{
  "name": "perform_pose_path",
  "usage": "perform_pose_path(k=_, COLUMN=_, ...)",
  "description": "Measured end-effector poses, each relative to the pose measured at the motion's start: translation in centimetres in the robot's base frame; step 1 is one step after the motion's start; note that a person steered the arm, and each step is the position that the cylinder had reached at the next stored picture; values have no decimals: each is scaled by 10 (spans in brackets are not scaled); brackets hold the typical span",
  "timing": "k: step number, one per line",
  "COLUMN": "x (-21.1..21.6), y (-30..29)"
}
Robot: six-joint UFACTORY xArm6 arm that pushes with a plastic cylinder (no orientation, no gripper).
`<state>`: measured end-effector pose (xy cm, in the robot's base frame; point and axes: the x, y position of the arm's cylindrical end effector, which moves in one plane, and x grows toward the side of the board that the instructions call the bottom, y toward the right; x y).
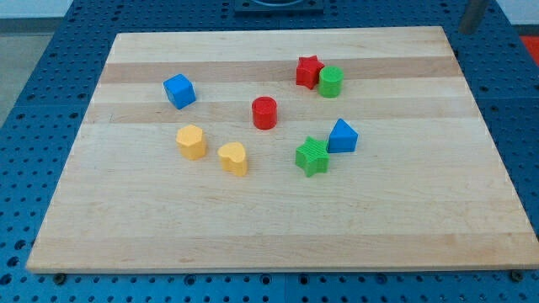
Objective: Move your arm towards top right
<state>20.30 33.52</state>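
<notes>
rod (473, 17) cut off, tip visible

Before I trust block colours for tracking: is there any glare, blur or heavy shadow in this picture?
Camera view: lighting is even and sharp, with no glare on the wooden board; blocks such as the red cylinder cast only small soft shadows; the board's edges look trapezoidal from perspective; my tip sits beyond the board's top right corner, away from all blocks.
</notes>
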Motion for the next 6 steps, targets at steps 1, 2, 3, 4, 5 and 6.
perform_pose_path(k=1, x=0, y=0)
perform_pose_path(k=2, x=0, y=0)
perform_pose_path(k=3, x=0, y=0)
perform_pose_path(k=4, x=0, y=-16)
perform_pose_path(k=5, x=1, y=-47)
perform_pose_path(k=6, x=1, y=-82)
